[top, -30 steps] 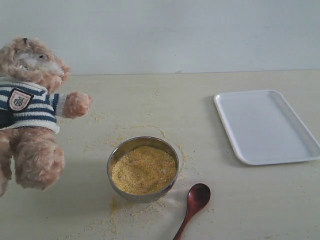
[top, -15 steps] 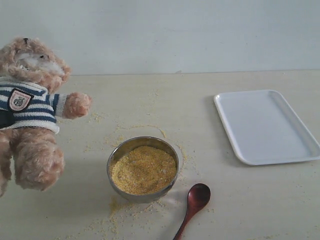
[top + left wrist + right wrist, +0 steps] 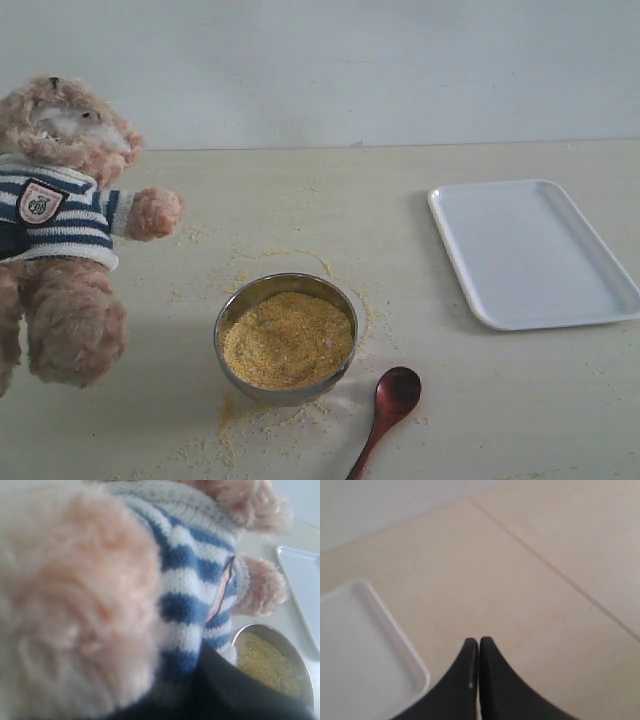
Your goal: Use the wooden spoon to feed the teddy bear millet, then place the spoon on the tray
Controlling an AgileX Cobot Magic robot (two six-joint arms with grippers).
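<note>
Bear (image 3: 60, 220) is gripped by left gripper (image 3: 220, 685); right gripper (image 3: 479, 645) is closed, empty; spoon (image 3: 388, 405) is seen at five o'clock of bowl (image 3: 219, 340)

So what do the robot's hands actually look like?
The right gripper has two smooth black fingers, broad at the base and curving in to narrow, rounded tips. No cables or markings show on them. Of the left gripper only a blurred black piece is visible. Nothing more of either arm is in view.
</note>
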